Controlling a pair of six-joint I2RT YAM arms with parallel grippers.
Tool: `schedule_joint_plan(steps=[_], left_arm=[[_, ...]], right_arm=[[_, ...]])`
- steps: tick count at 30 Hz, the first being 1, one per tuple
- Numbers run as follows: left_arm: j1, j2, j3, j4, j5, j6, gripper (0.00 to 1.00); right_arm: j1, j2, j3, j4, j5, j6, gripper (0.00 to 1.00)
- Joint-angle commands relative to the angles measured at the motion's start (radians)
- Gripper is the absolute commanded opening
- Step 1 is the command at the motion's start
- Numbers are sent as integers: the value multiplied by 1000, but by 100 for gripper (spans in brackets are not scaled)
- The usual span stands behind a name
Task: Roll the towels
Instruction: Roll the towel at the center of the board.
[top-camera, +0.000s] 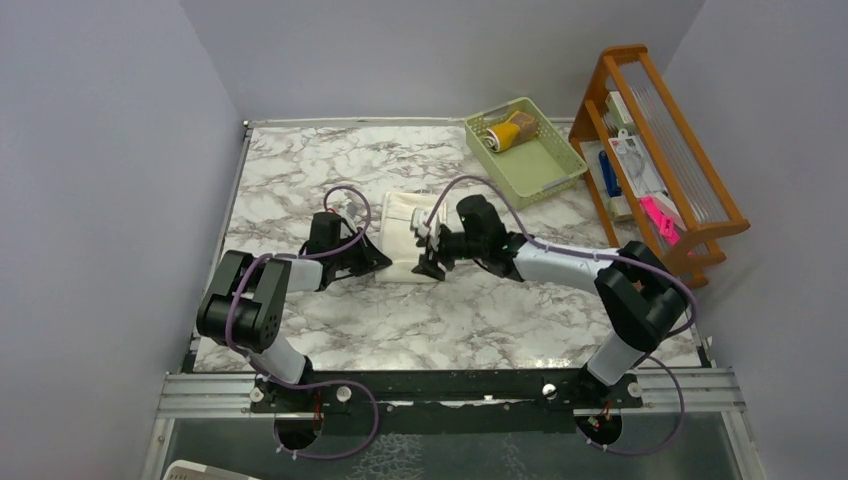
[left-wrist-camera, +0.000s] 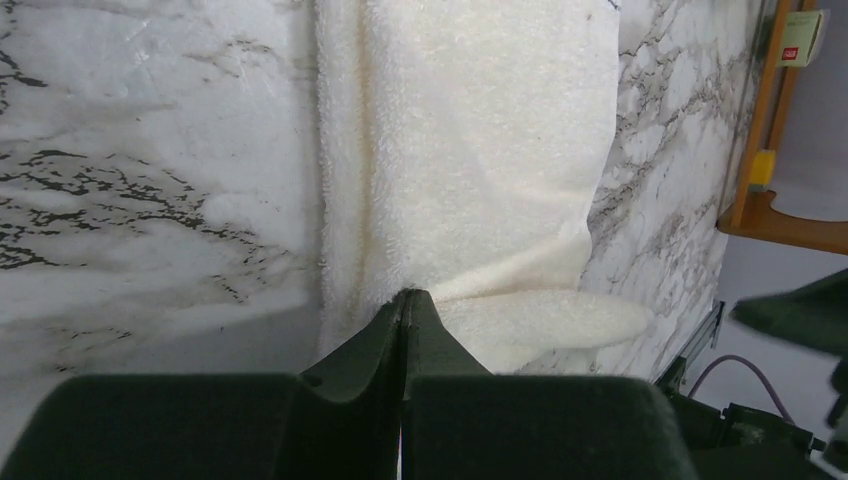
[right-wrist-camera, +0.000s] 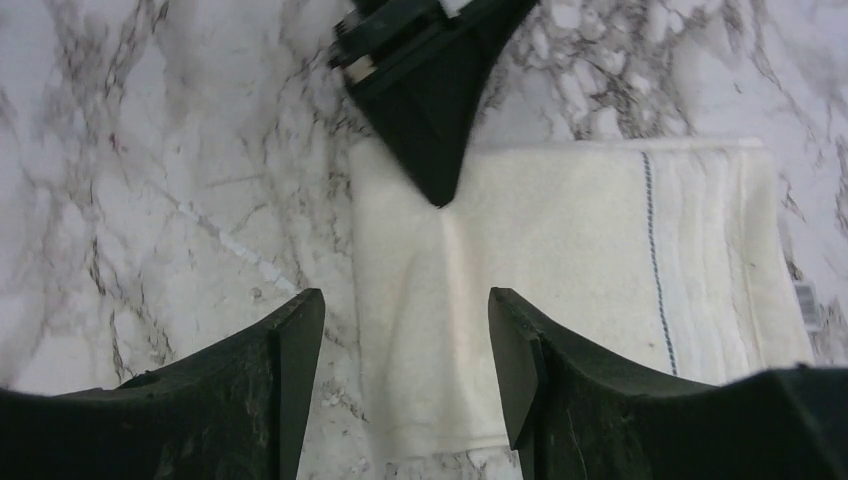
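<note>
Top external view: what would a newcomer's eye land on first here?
The cream-white towel lying flat at centre, with the left gripper shut on its left edge and the right gripper open above it. Then the pale green basket at the far right, holding two rolled towels.

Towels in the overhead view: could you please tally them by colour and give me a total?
cream-white towel: 1, flat on the table
mustard-yellow towel: 1, rolled, in the basket
tan-brown towel: 1, in the basket beside the yellow one
Total: 3
</note>
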Motion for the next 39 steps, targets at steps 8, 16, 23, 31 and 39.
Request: schedule_joint_plan(steps=[8,16,23,31,39], left_arm=[[-6,62,4,-93,-64,59,0],[-8,91,17,-99,-51,62,0],[-8,131,27,-100,-38,61,0],[-8,138,29,-100,-31,65,0],[-8,107,60,-129,4,52,0]], right_arm=[[139,44,-71,-5,102,-611,60],[157,95,-63,-38,153,-621,49],[157,90,-107,-48,186,-609,48],[156,137,-106,-70,223,-554,46],[142,227,-12,-189,253,-507,31]])
